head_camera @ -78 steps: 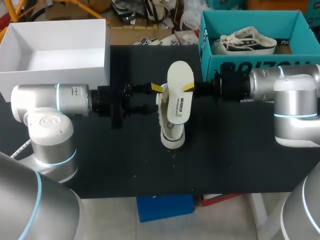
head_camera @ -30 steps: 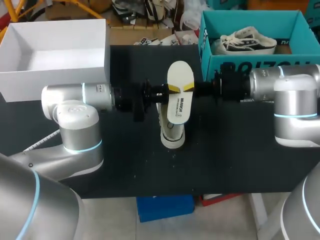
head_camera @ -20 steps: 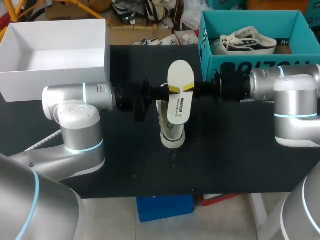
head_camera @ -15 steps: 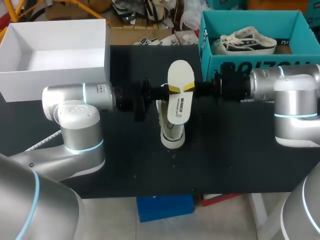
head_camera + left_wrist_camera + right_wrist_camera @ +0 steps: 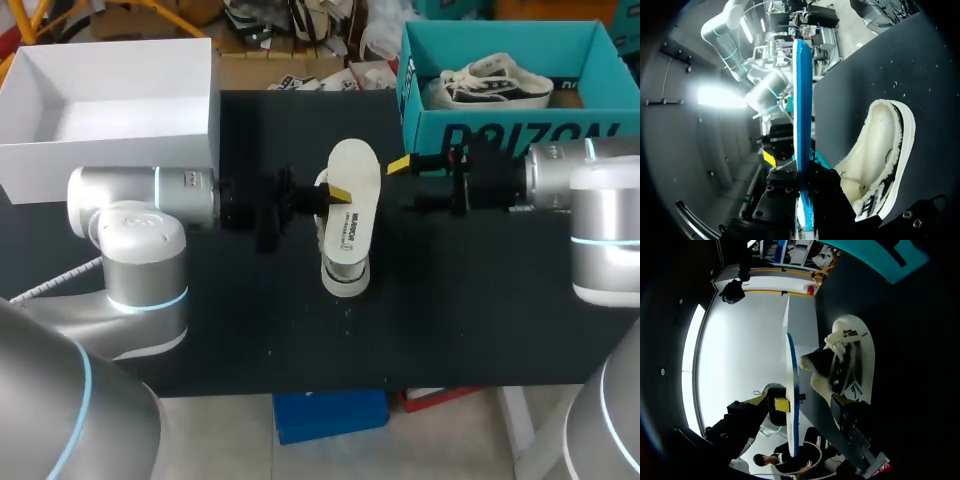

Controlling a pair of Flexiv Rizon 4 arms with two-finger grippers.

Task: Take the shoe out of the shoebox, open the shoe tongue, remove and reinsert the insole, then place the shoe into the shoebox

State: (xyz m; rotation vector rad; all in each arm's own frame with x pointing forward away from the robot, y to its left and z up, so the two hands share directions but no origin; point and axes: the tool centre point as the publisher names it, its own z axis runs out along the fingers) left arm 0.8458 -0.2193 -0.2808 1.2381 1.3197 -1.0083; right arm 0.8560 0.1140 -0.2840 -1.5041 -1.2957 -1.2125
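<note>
Above the middle of the tabletop (image 5: 200, 330), the left end effector (image 5: 338, 190) was clamped on the insole (image 5: 355, 215), holding it over the shoe (image 5: 344, 272). The right end effector (image 5: 408, 185) hung just beside, fingers apart and empty. Removal looked done; reinserting would call for aiming the insole into the shoe's opening.

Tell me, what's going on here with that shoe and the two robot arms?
The left arm's tool is clamped on a pale insole, holding it over the shoe that sits on the black table. The right arm's tool hangs open just beside the insole, gripping nothing. The teal shoebox at the table's far side holds a second shoe. The insole step is under way, and the shoe is not yet boxed.
</note>
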